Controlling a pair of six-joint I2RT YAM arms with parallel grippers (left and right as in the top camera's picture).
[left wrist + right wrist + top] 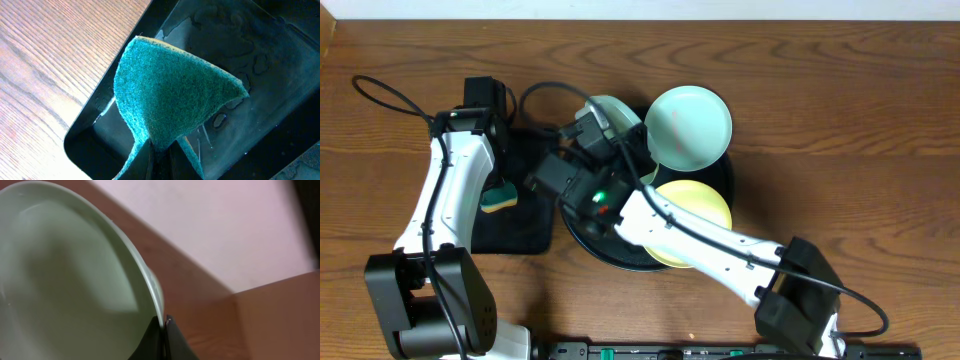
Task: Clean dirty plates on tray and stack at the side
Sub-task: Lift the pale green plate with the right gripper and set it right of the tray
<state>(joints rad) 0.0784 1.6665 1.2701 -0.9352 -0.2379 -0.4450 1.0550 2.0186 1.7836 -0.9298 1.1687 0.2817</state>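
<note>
Mint plate (pixel 75 280) stood tilted at upper left of the round tray (pixel 582 238), rim pinched by the right gripper (pixel 162 325), arm stretched from lower right; left gripper (pixel 160 155) clamped a sponge (pixel 170 90).

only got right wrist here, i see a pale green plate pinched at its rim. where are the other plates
Observer: A second mint plate and the yellow plate both lie on the round black tray.
Operator: whats the left side doing
Observer: The left gripper is shut on a green sponge over the rectangular tray, left of the round one.
Operator: and where is my plate over the table
Observer: The held plate is at the round tray's far left edge, partly hidden overhead by the right gripper.
</note>
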